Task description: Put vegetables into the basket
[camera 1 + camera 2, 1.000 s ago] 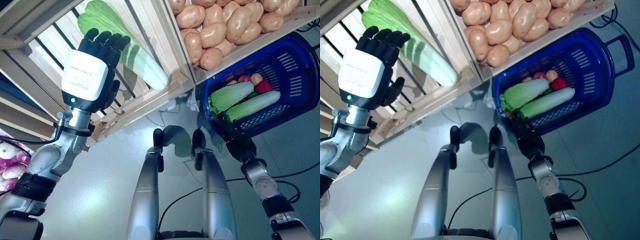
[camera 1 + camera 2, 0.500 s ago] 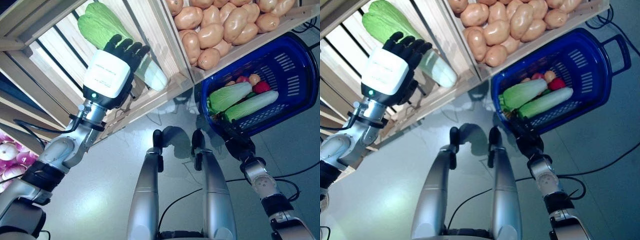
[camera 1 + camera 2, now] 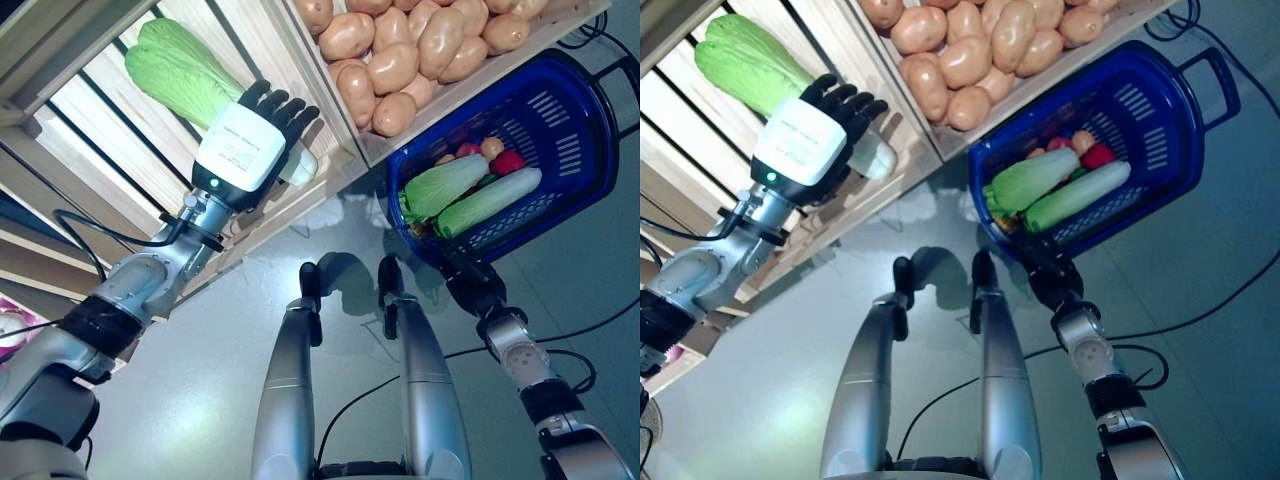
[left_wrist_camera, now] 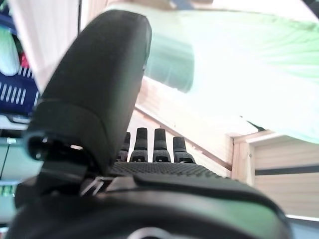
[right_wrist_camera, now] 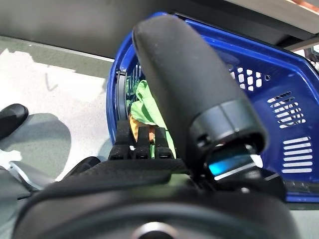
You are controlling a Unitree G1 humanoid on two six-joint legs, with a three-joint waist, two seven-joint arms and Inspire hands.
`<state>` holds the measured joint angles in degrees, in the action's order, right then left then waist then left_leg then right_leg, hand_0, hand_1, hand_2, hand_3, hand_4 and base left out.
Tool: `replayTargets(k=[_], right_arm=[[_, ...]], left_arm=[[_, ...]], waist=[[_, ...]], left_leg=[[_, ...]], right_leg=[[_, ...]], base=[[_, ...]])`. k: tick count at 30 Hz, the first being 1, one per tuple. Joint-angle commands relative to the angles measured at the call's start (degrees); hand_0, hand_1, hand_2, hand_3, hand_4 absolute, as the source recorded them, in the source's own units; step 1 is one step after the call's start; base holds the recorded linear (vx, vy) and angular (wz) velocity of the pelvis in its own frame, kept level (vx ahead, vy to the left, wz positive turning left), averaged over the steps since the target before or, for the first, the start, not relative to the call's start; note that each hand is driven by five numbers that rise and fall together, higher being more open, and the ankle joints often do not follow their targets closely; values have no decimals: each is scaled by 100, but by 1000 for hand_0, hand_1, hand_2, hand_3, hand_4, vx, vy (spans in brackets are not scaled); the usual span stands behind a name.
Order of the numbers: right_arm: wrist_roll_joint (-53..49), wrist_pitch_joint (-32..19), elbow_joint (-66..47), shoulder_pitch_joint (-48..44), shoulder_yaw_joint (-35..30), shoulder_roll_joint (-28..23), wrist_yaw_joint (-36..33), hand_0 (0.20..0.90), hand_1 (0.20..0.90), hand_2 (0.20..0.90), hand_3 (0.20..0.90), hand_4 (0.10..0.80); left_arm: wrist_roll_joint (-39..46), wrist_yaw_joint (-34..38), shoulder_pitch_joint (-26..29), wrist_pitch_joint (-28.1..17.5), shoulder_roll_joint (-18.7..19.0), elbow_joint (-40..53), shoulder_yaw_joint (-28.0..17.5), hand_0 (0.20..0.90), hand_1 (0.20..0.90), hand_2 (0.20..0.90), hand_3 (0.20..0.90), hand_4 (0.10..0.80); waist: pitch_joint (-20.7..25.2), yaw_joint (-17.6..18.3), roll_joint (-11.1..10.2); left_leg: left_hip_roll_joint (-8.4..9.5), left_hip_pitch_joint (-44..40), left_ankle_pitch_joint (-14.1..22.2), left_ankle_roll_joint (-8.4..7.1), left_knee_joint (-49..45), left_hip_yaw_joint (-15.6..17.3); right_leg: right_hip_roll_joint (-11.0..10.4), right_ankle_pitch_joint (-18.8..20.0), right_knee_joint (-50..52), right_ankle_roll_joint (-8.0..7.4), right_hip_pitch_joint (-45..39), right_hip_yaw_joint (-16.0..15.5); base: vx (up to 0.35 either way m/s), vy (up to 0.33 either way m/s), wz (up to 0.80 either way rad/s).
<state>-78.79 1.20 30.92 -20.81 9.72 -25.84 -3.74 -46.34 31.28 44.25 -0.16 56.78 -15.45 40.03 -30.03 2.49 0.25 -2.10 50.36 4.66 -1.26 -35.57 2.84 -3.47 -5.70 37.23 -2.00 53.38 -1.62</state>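
Green cabbage in wooden crate

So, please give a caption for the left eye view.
Left hand reaches the cabbage in the crate; right hand holds the blue basket.

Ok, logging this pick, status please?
Left hand open over the crate's cabbage, no grip yet. Right hand hooked on the blue basket, two cabbages inside. Nothing in the way.

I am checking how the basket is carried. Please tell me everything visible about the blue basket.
The blue basket is plastic, with slotted walls and a loop handle at its far end. It hangs beside the potato crate, above the grey floor. The right robot hand hooks its near rim. Inside lie two long green-and-white cabbages and some small red and orange vegetables.
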Motion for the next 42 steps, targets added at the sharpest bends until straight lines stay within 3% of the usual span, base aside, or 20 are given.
replayTargets(k=[1, 12, 20, 24, 29, 36, 42], right_arm=[[28, 36, -317, 69, 71, -209, -183, 900, 900, 900, 900, 800], [2, 45, -369, -11, 121, -217, -313, 900, 900, 900, 900, 800], [-15, 105, -368, -68, 142, -261, -240, 900, 900, 900, 900, 800], [-51, 90, -358, -117, 179, -277, -255, 900, 900, 900, 900, 800], [-25, 150, -250, -232, 195, -253, -262, 900, 900, 900, 900, 800], [-36, 247, -99, -372, 267, -216, -265, 900, 900, 900, 900, 800], [-24, 255, 29, -472, 267, -195, -234, 900, 900, 900, 900, 800]], left_arm=[[149, 605, 414, 38, -122, 94, -246, 900, 900, 900, 900, 800], [408, 522, 429, 453, -291, -446, 69, 900, 900, 900, 900, 800], [-145, 649, 410, 705, -351, -730, 144, 900, 900, 900, 900, 800], [-415, 1158, 527, 672, -392, -880, 193, 900, 900, 900, 900, 800], [-587, 1732, 845, 322, -553, -1467, 168, 900, 900, 900, 900, 800], [-194, 1687, 889, 578, -790, -2243, 176, 900, 900, 900, 900, 800], [-205, 1825, 905, 513, -952, -2559, 179, 900, 900, 900, 900, 800]], waist=[[24, 72, 81], [24, 88, 37], [24, 104, 30], [24, 120, 12], [24, 161, -35], [24, 218, -69], [24, 222, -75]], left_leg=[[15, -35, -308, 2, 372, 138], [29, -13, -299, 3, 393, 127], [26, 11, -287, -3, 412, 134], [8, 22, -269, -18, 381, 139], [-1, -11, -272, -34, 377, 132], [-21, -14, -281, -66, 351, 134], [4, -49, -290, -80, 412, 130]], right_leg=[[-138, 445, -335, -93, -334, -279], [-104, 473, -331, -129, -274, -241], [-102, 466, -312, -149, -222, -233], [-108, 460, -305, -148, -218, -227], [-93, 464, -292, -161, -236, -219], [-55, 458, -238, -162, -214, -174], [-25, 459, -312, -161, -258, -160]], base=[[11, 25, -4], [2, 12, -3], [0, 0, 0], [0, 0, 0], [0, 0, 0], [2, 3, -1], [0, 1, -1]])
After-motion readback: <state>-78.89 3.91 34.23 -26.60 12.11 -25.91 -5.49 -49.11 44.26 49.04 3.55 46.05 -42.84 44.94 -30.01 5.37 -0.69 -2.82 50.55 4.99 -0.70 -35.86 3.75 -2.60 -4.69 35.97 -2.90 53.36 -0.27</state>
